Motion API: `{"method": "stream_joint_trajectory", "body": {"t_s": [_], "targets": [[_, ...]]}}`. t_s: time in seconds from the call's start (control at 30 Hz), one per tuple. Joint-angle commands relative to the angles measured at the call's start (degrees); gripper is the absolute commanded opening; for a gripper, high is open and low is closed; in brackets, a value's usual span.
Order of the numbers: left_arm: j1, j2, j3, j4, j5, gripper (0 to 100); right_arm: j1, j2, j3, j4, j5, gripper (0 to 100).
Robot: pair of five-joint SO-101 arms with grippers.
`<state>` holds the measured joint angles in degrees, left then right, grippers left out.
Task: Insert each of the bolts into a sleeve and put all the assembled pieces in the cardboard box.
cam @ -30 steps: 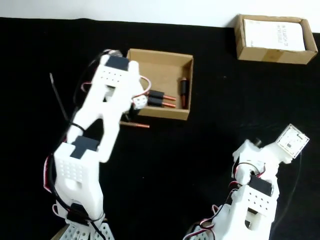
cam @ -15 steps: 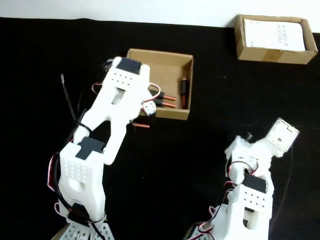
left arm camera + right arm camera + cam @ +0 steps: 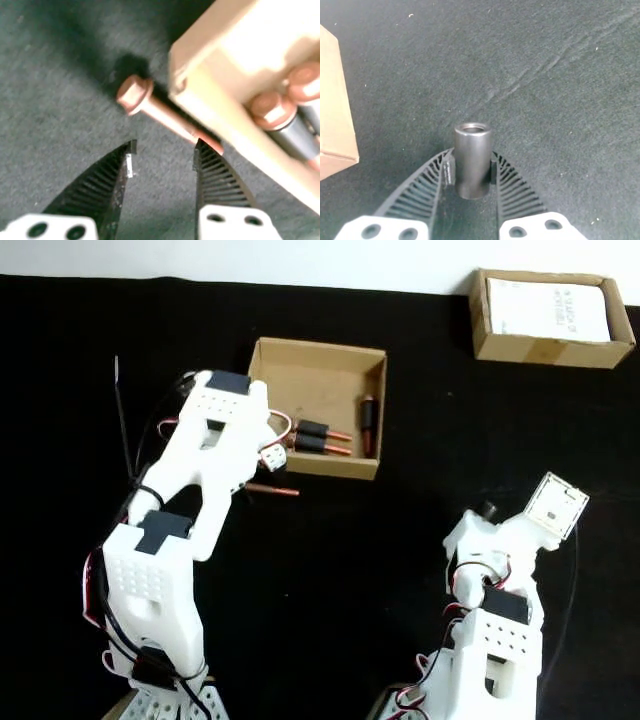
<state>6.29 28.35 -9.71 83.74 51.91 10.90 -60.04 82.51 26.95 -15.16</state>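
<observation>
Right wrist view: right fingers [image 3: 427,187] clamp sleeve [image 3: 472,160]

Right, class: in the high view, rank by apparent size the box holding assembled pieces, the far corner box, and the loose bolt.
1. The cardboard box and the corner box: too alike to rank.
2. The loose bolt: clearly smallest.

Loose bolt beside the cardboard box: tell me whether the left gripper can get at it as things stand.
Probably yes. The left gripper sits open, short of the bolt, with nothing between them. The cardboard box wall close by the bolt's tip may crowd one finger.
</observation>
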Motion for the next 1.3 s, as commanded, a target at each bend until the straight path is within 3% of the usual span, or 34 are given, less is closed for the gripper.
{"method": "stream_joint_trajectory", "body": {"t_s": [0.0, 0.2, 0.37, 0.67, 1.0, 1.2, 1.27], "targets": [[-0.4, -0.48, 0.84, -3.16, 0.09, 19, -0.48, -1.36, -2.77, -1.01, -0.09, 0.6], [-1.8, 2.07, 2.95, -9.14, 0.0, 19, -0.48, -1.27, -2.77, -1.1, -0.09, 0.6], [-5.85, 9.8, -1.89, -8.35, 0.35, 18, -0.48, -1.27, -2.77, -1.27, -0.09, 0.6], [-11.38, 18.86, -16.48, 1.67, 0.26, 1, -0.48, 1.36, -2.86, -2.07, -0.09, 0.6], [-10.07, 22.99, -23.34, 8.44, 0.0, 1, -0.66, 2.07, -2.86, -3.3, -0.53, 0.6], [-7.16, 22.73, -32.75, 15.47, -0.09, 1, -7.16, 1.98, -8.22, -0.04, -0.62, 0.6], [-6.55, 22.64, -38.55, 17.14, -3.34, 1, -9.27, 1.98, -14.02, 4.26, -0.62, 0.6]]}}
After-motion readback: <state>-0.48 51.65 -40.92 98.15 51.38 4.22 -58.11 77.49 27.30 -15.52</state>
